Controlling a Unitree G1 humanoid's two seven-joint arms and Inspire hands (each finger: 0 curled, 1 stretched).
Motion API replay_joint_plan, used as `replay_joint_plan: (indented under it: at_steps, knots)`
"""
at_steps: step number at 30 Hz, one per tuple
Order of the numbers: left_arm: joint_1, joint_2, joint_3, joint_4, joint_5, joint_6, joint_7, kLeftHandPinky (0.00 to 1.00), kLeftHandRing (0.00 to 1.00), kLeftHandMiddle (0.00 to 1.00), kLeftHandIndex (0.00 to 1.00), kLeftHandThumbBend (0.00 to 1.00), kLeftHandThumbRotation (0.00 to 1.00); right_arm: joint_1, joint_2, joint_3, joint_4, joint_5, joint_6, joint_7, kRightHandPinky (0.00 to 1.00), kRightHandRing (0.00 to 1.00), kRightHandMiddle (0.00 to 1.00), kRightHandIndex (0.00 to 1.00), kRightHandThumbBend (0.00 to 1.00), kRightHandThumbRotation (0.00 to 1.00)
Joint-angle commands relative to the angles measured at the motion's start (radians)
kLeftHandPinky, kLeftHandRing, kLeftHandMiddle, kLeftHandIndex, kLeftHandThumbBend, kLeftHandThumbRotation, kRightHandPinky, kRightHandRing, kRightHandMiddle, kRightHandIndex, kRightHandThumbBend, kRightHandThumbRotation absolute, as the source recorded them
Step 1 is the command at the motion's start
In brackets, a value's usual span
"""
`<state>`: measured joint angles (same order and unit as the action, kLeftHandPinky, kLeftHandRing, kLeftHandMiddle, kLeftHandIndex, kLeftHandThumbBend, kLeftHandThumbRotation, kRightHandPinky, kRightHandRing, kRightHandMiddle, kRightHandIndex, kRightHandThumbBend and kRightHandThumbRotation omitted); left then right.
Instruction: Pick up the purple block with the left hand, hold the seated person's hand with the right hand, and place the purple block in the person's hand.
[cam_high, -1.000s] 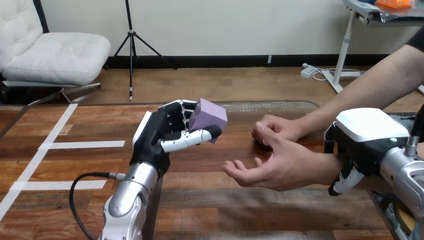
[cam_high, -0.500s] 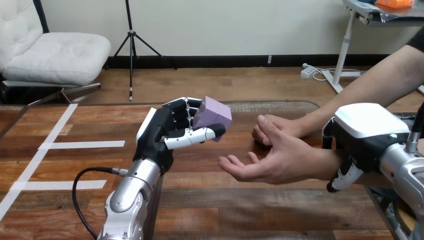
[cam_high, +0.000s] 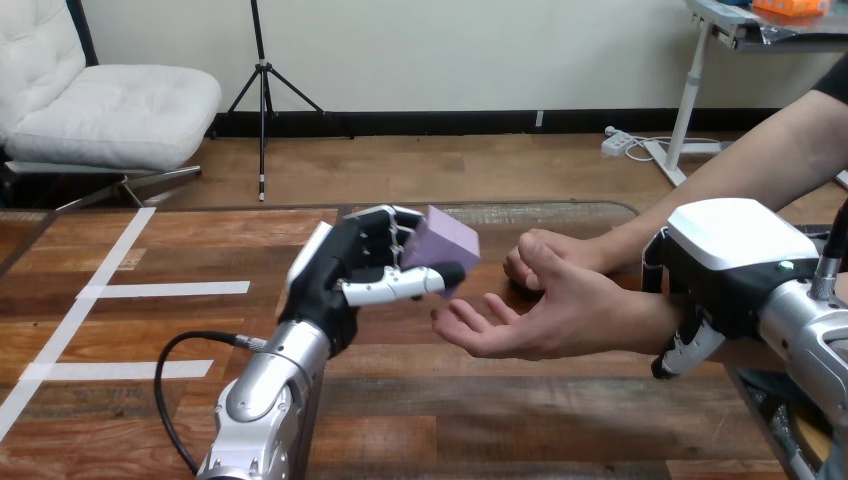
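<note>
My left hand (cam_high: 350, 270) is raised over the middle of the table, its fingers and thumb curled round the purple block (cam_high: 440, 243). The block hangs just left of the fingertips of the person's nearer hand (cam_high: 545, 318), which is held palm up above the table. My right hand (cam_high: 725, 280) is at that hand's wrist from the right, its fingers curled down round the wrist. The person's farther hand (cam_high: 545, 255) rests as a loose fist on the table behind.
White tape strips (cam_high: 165, 289) mark the wooden table (cam_high: 480, 400) at the left. A black cable (cam_high: 185, 350) loops beside my left forearm.
My left hand has carried the purple block to the right, towards the person's open palm. The person's nearer hand, with my right hand at its wrist, has risen slightly and shifted left.
</note>
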<state>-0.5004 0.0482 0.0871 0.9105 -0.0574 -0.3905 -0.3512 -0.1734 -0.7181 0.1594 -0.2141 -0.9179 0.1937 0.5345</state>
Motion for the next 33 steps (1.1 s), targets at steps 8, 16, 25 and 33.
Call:
replay_joint_plan:
  at_steps: [8,16,25,33]
  knots:
    - [-0.107,0.008,-0.031,0.001,0.011,0.033,-0.046,0.30,0.36,0.43,0.46,0.82,0.02,-0.124,-0.017,-0.028,-0.056,-0.033,0.012,0.019,0.26,0.34,0.42,0.48,0.84,0.00]
    - [-0.122,0.007,-0.058,0.002,0.029,0.060,-0.063,0.30,0.36,0.43,0.46,0.84,0.03,-0.137,-0.013,-0.028,-0.057,-0.033,0.007,0.020,0.23,0.31,0.40,0.47,0.83,0.00]
    - [-0.134,0.001,-0.090,0.008,0.051,0.057,-0.086,0.30,0.35,0.43,0.46,0.83,0.05,-0.144,-0.014,-0.035,-0.065,-0.027,-0.005,0.013,0.24,0.31,0.40,0.48,0.82,0.00]
    - [-0.143,-0.001,-0.131,0.013,0.093,0.040,-0.097,0.30,0.36,0.43,0.46,0.82,0.06,-0.152,-0.014,-0.036,-0.069,-0.025,-0.012,0.013,0.27,0.33,0.42,0.49,0.81,0.00]
